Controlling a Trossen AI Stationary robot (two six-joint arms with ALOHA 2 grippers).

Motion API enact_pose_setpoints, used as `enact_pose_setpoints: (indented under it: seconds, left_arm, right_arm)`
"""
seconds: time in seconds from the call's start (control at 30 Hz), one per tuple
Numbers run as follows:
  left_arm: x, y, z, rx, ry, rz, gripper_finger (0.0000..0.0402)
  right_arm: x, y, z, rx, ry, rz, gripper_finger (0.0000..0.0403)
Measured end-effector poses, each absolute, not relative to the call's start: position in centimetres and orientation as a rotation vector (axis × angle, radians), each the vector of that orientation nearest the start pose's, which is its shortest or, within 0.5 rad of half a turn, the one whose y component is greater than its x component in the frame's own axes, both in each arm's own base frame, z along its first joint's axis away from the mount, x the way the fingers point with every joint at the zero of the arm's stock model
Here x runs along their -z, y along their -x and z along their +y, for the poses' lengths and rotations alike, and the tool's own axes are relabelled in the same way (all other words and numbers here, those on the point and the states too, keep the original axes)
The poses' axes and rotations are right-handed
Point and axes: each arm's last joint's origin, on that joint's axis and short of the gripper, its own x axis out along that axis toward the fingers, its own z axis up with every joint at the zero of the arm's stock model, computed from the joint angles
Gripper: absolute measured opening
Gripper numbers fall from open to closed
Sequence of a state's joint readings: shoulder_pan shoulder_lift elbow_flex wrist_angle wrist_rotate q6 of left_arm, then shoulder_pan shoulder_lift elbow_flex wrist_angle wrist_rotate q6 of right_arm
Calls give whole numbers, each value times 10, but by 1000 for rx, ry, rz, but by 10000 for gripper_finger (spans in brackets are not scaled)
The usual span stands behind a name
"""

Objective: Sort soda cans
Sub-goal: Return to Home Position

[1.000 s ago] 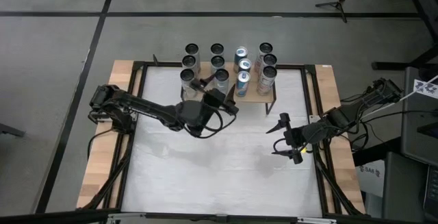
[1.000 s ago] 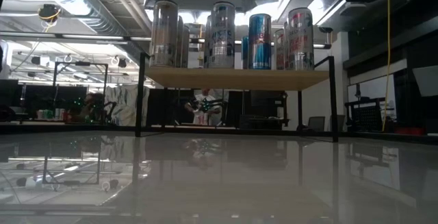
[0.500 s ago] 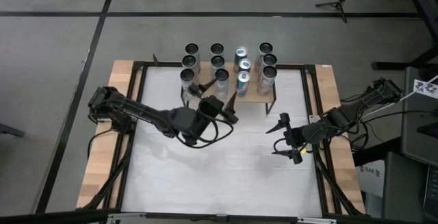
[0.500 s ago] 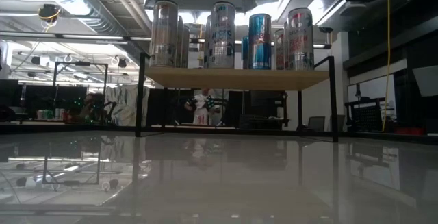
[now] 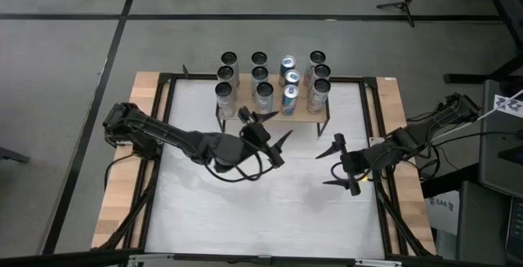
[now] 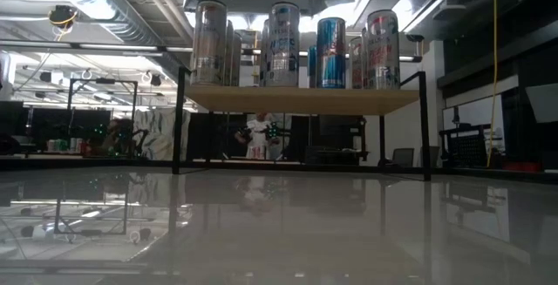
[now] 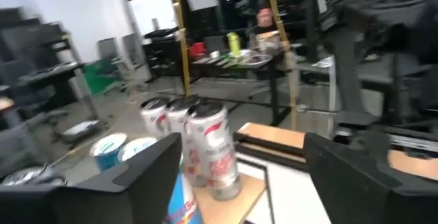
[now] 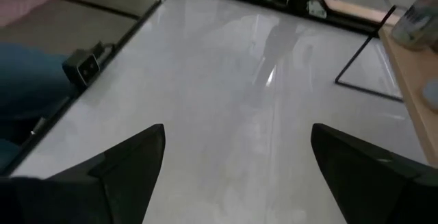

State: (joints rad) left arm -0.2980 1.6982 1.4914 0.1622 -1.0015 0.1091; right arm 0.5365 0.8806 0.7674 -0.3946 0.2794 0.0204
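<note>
All 12 soda cans (image 5: 260, 73) stand upright on the shelf (image 6: 296, 99) at the surface's (image 5: 270, 210) far edge. Left jaws hang wide and empty just short of it, cans dead ahead. Right jaws, equally wide and empty, sit farther off. Nothing left to sort, I'd say.

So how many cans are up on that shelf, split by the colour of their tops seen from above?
Dark-topped cans: 9
Blue-topped cans: 3
Total: 12
</note>
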Motion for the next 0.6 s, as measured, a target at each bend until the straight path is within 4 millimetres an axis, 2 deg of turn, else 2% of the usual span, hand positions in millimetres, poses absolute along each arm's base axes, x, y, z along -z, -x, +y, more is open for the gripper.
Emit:
enact_pose_setpoints:
  seconds: [0.13,0.3,0.43,0.6]
  left_arm:
    - [-393,-363,-86,-665,-160,43,254]
    - [-430,-323,-73,-639,-188,28,180]
    - [-456,-273,-55,-644,-187,65,115]
    - [-475,-201,-32,-655,-109,109,29]
  right_arm:
    - [-308,-163,88,-248,170,438,363]
    - [-339,-157,84,-249,171,425,357]
    - [-367,-148,79,-244,195,419,321]
    - [-407,-131,65,-139,210,394,240]
